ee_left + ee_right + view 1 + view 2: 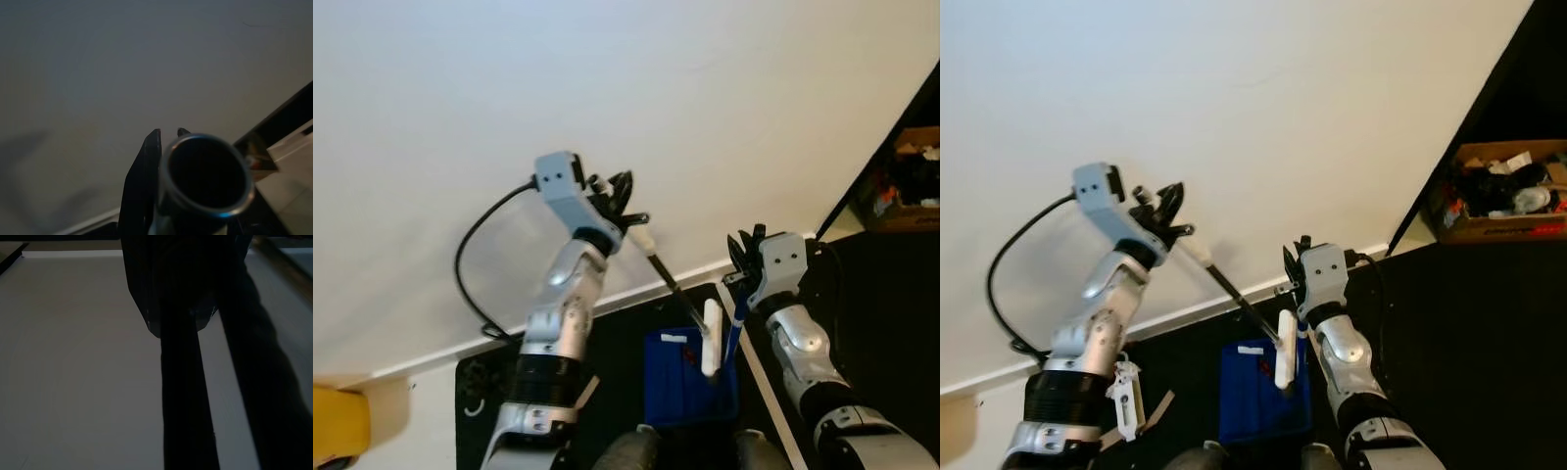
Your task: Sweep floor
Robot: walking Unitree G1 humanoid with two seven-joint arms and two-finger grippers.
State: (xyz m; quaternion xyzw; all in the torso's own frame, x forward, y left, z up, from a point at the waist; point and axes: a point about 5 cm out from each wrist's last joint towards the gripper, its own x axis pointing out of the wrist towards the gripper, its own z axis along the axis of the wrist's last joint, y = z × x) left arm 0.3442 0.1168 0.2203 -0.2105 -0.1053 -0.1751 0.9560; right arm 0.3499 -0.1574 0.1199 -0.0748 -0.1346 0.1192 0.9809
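Left gripper (625, 208) clamps the white top end of a thin black broom handle (668, 281). Right gripper (1295, 262) clamps the blue rod (735, 338) of a blue rectangular plastic dustpan (683, 384), near a white wall (705, 98).

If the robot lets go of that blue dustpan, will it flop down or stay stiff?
The blue dustpan looks like flat, hard plastic, so it would probably keep its shape. It seems thin, so likely light. It hangs from a slim handle near the right hand, so it might swing or tip. The left hand holds the broom stick.
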